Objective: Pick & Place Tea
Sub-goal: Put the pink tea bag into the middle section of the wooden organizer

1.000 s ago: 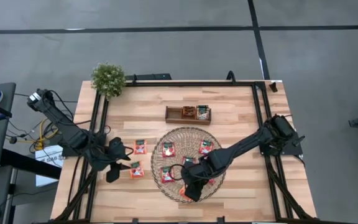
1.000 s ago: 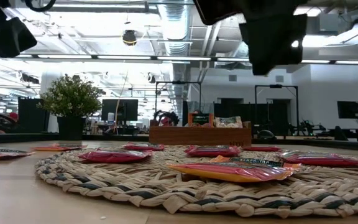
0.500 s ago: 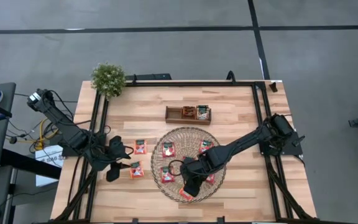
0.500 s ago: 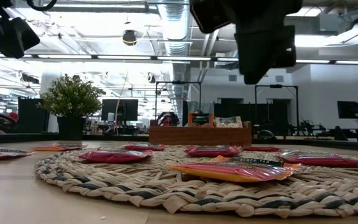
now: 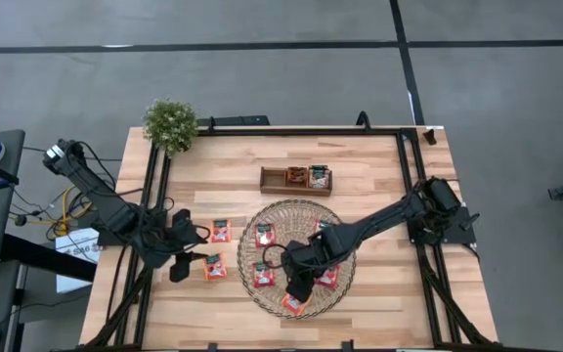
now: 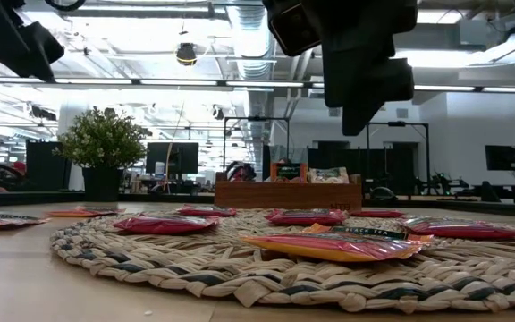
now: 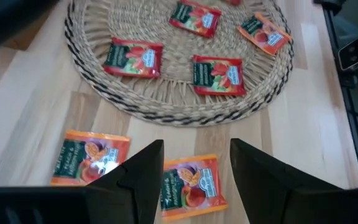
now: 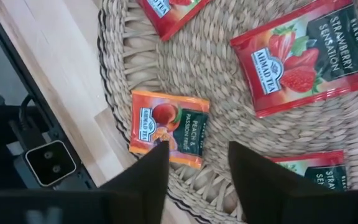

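Tea sachets (image 8: pixel 168 127) thin, light, bendy, prob slippy; lie flat on mat (image 5: pixel 297 210). Pinch by edge. Right claw (image 8: pixel 191 171) released, empty, over 6 o'clock rim. Left claw (image 7: pixel 194 171) released, empty.

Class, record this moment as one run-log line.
right claw: open above peach sachet on mat | left claw: open over table sachets, waiting

Woven mat (image 5: pixel 297 259) at table centre holding several tea sachets (image 5: pixel 265 234), two more sachets (image 5: pixel 221 231) on the table (image 5: pixel 379 303) just left of it, wooden tray (image 5: pixel 295 179) behind the mat, potted plant (image 5: pixel 170 123) at far-left corner.
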